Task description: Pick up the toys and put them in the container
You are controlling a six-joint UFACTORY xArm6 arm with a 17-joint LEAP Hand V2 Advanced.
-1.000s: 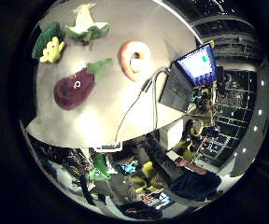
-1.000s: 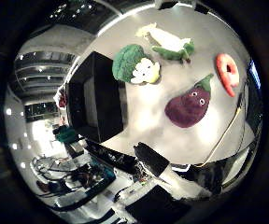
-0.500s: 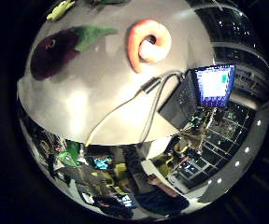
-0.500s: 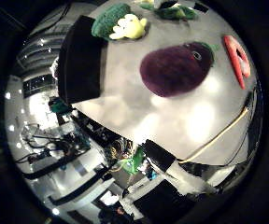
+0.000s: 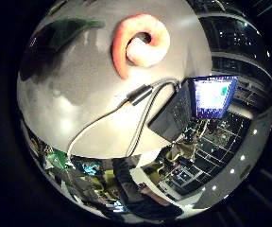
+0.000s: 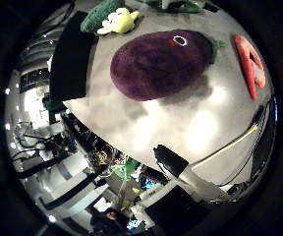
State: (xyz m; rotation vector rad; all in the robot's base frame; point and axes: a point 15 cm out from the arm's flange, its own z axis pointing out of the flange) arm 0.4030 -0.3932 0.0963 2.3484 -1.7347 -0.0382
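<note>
A purple eggplant plush (image 6: 161,64) with a green stalk lies on the grey table (image 6: 190,132) and fills much of the thumb side view, close under my palm. Beside it lies a curled orange-pink shrimp plush (image 5: 140,40). Past the eggplant sit a green broccoli plush (image 6: 99,12) with a yellow piece and part of a green and white toy (image 6: 181,5). A black container (image 6: 72,64) stands on the table beside the broccoli. Only a black and white part of my hand (image 6: 181,169) shows, and it touches no toy.
A laptop (image 5: 211,97) with a lit screen sits at the table's edge beyond the shrimp. The table's rounded edge (image 5: 103,151) runs close by, with room clutter and shelves below and around it.
The whole picture has closed in on the table over both steps. The eggplant and shrimp now look much larger. The toys lie where they did.
</note>
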